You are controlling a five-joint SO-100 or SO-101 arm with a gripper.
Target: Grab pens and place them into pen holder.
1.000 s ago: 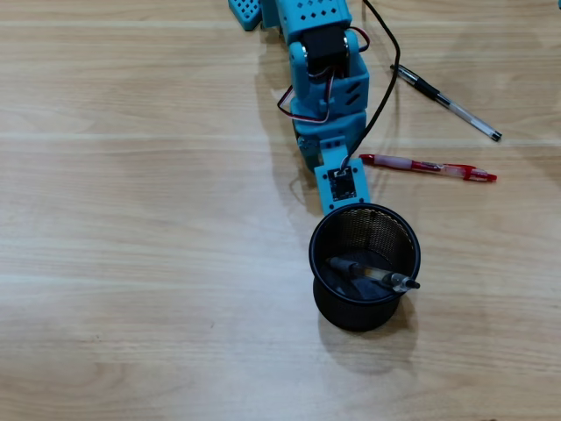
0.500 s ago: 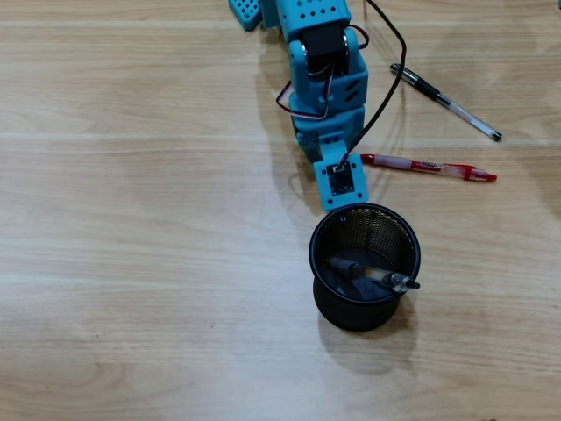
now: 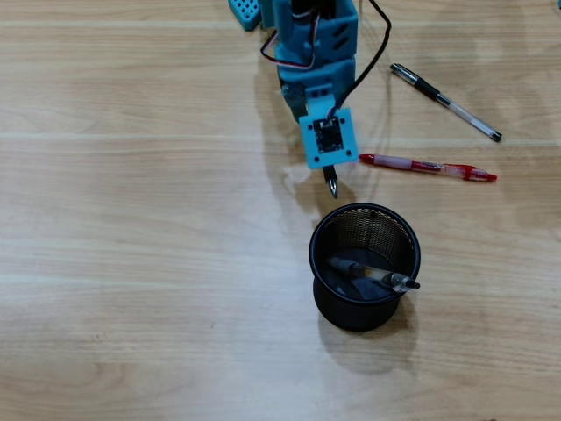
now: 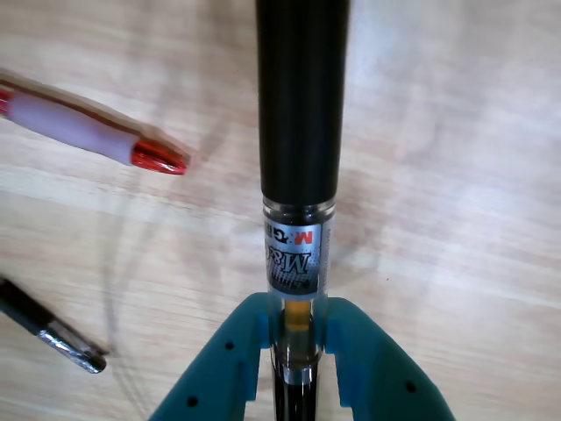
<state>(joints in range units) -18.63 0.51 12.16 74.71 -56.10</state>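
In the wrist view my gripper is shut on a pen with a black sleeve and a clear printed barrel; the pen points away over bare wood. From overhead only this pen's tip shows below the blue wrist, just above the rim of the black mesh pen holder. A clear pen lies slanted inside the holder, its end over the right rim. A red pen lies on the table right of the wrist. A clear pen with a black cap lies further up right.
The blue arm and its black cable fill the top middle of the overhead view. Light wooden table extends left and below the holder. In the wrist view a dark pen end lies at the lower left.
The wrist has drawn back from the holder's rim toward the top of the overhead view. The held pen's tip now shows below it. The holder and the pens on the table have not moved.
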